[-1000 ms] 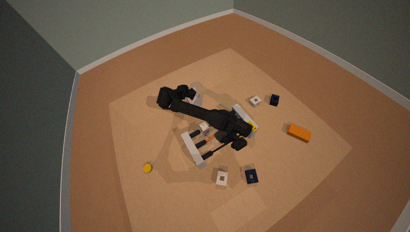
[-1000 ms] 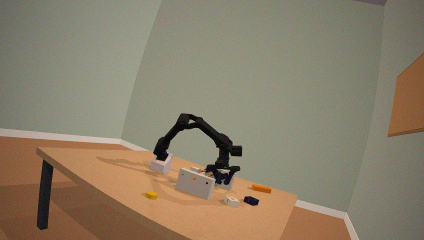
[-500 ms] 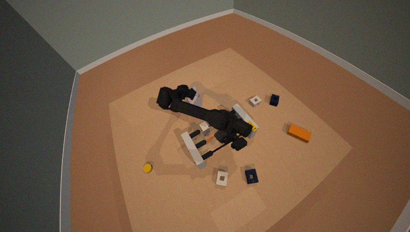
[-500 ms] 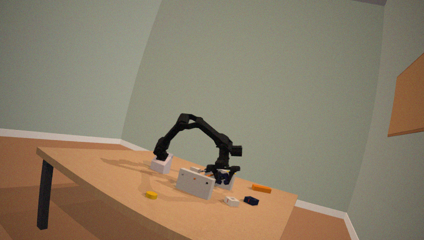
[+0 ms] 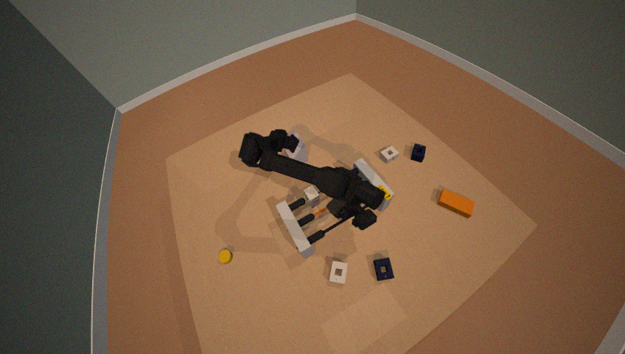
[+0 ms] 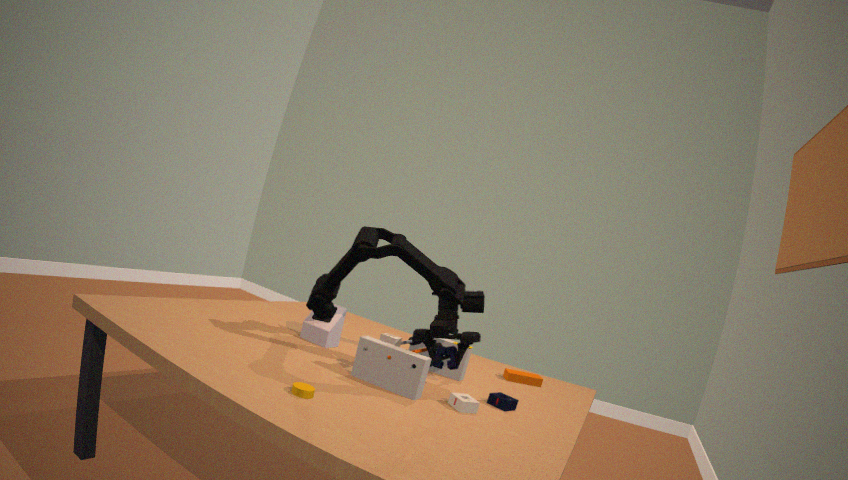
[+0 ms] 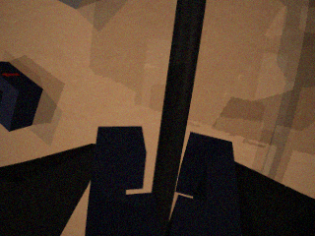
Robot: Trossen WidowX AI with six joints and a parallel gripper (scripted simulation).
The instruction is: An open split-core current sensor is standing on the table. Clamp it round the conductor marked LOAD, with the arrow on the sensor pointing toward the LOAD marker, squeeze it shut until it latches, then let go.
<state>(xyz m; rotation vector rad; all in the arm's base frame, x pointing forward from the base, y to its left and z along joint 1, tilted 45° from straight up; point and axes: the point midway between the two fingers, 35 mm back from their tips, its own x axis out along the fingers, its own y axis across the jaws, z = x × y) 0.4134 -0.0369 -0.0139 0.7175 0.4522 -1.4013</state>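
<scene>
My gripper [image 5: 351, 214] [image 6: 445, 360] [image 7: 162, 160] is shut on the dark blue split-core sensor [image 6: 443, 353] [image 7: 120, 157], low between the two grey panels. In the wrist view the sensor's two halves stand on either side of the black conductor [image 5: 335, 225] [image 7: 184, 64], with a gap between their near ends. The fingers press from left and right. A yellow marker [image 5: 384, 192] sits on the far panel beside the arm; its lettering is partly hidden and unreadable. The sensor's arrow and latch are not visible.
The near panel [image 5: 289, 223] [image 6: 386, 368] and far panel [image 5: 365, 170] carry three conductors. A white block [image 5: 311, 195] [image 6: 390, 339] sits on another conductor. White [image 5: 338, 271] and navy [image 5: 383, 269] [image 7: 22, 98] blocks lie nearby, an orange block [image 5: 455, 203] right, a yellow disc [image 5: 225, 256] left.
</scene>
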